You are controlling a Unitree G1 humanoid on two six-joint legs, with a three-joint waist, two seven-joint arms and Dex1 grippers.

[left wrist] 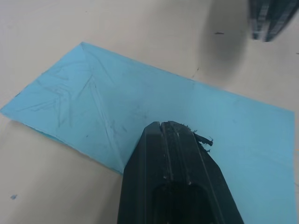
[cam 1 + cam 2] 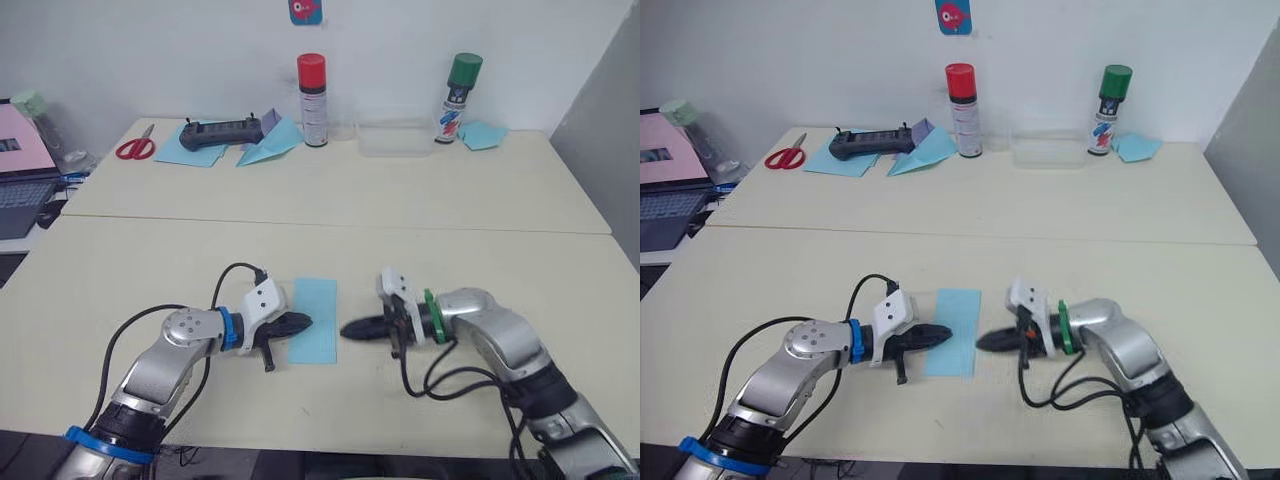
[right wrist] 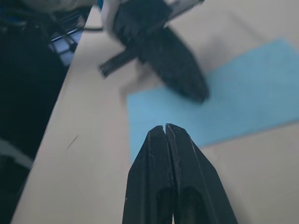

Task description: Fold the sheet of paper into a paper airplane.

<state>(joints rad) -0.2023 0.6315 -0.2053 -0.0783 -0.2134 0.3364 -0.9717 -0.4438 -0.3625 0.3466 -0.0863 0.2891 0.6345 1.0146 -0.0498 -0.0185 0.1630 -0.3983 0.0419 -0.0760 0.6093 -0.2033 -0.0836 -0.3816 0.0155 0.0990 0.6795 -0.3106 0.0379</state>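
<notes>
The sheet of paper (image 2: 315,315) is a light blue rectangle with faint crease lines, lying flat on the table near the front edge. My left gripper (image 2: 303,322) is shut, and its tip rests on the sheet's left side; in the left wrist view the closed fingers (image 1: 173,154) lie over the paper (image 1: 93,102). My right gripper (image 2: 347,330) is shut and empty, with its tip just off the sheet's right edge, pointing at the left one. The right wrist view shows the sheet (image 3: 243,93) beyond the closed tip (image 3: 165,128). The paper airplane is at the back left of the table.
At the back of the table stand a red-capped spray can (image 2: 312,100), a green-capped can (image 2: 460,98) and a clear box (image 2: 392,138). A black controller (image 2: 218,133), red scissors (image 2: 137,147) and a light blue paper dart (image 2: 268,145) lie back left. A laptop (image 2: 20,170) sits far left.
</notes>
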